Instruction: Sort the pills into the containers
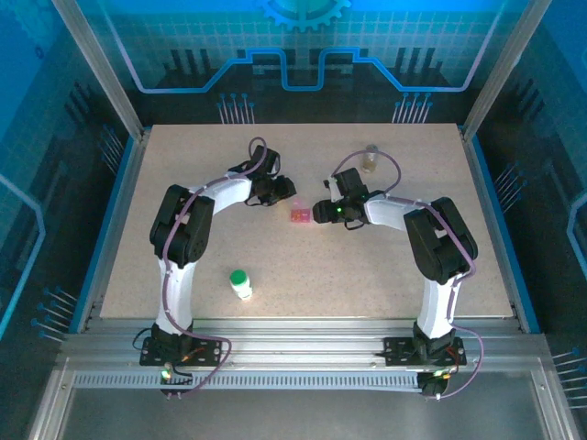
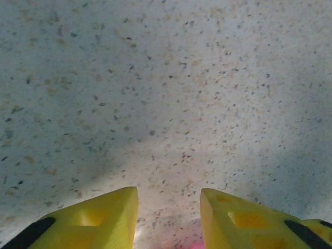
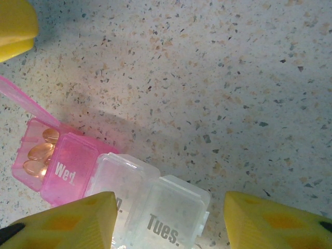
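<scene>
Since the pills [image 3: 40, 151] sit in the pill box [image 1: 299, 214], I have both arms bent in toward it. R gripper [image 3: 170, 207] hangs low just to the right of the box, jaws spread w/ nothing between them. My guess is it's lined up to steady the box or reach in. L gripper [image 2: 168, 196] is just beside the box on its far-left side, part open. A sliver of pink shows low between its fingers [image 2: 104, 218]; can't tell what it is.

The pink compartment next to "Wed." has its lid [image 3: 21, 96] standing open, so the pills are reachable.

Counts:
- 3 amber capsules seen in that compartment.
- 2 clear compartments [image 3: 166, 218] next to "Wed.", one marked "Tues."; both look closed, contents unclear.
- 2 bottles in sight, both well apart from the box: amber bottle [image 1: 371, 158] beyond it to the right, and white bottle [image 1: 240, 283] w/ green cap on its near-left, upright.

Prob. they're parked out there so the arms have room.
</scene>
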`<action>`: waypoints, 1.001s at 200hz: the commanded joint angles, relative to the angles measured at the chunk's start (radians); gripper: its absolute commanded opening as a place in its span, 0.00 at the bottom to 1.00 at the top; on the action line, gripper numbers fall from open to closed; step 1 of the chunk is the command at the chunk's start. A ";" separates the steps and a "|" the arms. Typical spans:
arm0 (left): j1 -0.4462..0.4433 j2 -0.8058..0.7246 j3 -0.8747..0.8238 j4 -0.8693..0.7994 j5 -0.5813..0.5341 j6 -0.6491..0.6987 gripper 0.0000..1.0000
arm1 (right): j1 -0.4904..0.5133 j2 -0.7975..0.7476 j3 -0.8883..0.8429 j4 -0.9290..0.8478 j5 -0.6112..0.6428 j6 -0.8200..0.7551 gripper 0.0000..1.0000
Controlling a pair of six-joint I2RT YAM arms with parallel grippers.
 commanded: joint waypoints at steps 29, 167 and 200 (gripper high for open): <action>-0.026 -0.037 0.000 -0.045 -0.001 0.042 0.37 | 0.010 0.013 -0.029 -0.019 0.018 0.000 0.57; -0.059 -0.145 -0.149 -0.012 -0.021 0.053 0.36 | 0.018 0.034 -0.031 -0.016 0.038 0.016 0.57; -0.061 -0.138 -0.158 -0.007 -0.018 0.051 0.36 | 0.018 0.035 -0.031 -0.017 0.038 0.015 0.57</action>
